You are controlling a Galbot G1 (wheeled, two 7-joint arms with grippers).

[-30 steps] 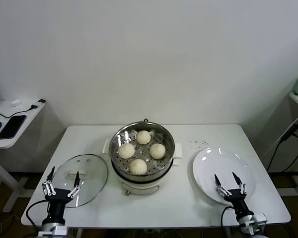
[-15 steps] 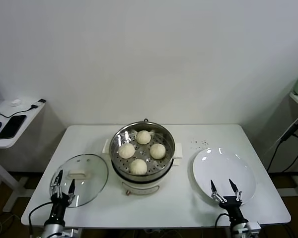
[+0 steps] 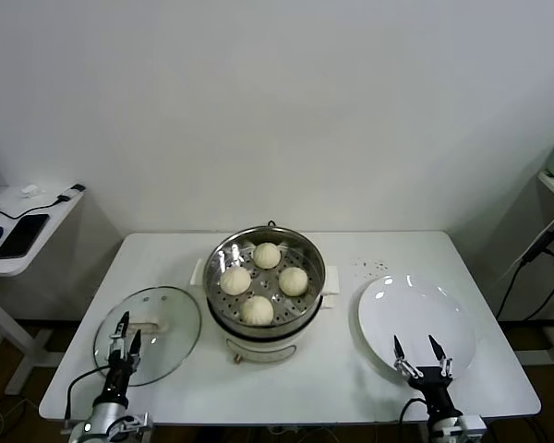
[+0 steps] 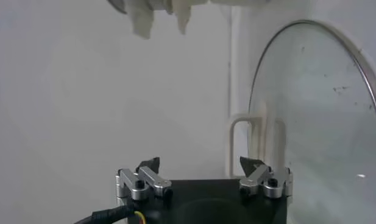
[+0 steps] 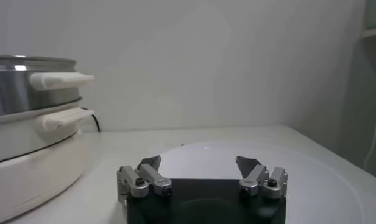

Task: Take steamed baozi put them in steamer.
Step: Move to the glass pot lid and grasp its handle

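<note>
Several cream-white baozi (image 3: 257, 310) lie on the perforated tray inside the steel steamer (image 3: 227, 247) at the table's middle. My left gripper (image 3: 124, 335) is open and empty at the front left edge, over the left part of the glass lid (image 3: 166, 343). In the left wrist view the lid (image 4: 309, 115) and its cream handle (image 4: 256, 143) are at the right, by the right finger. My right gripper (image 3: 416, 354) is open and empty at the front right, over the near edge of the white plate (image 3: 415, 309). The right wrist view shows the plate (image 5: 200, 155) and the steamer's side (image 5: 29, 91).
A side table (image 3: 18, 242) with a phone (image 3: 20, 235) stands at the far left. Small dark specks (image 3: 369, 267) lie on the table behind the plate. A cable (image 3: 526, 263) hangs at the right.
The right arm has drawn back a little toward the table's front edge. The left gripper has sunk and turned edge-on. The baozi, lid and plate have not moved.
</note>
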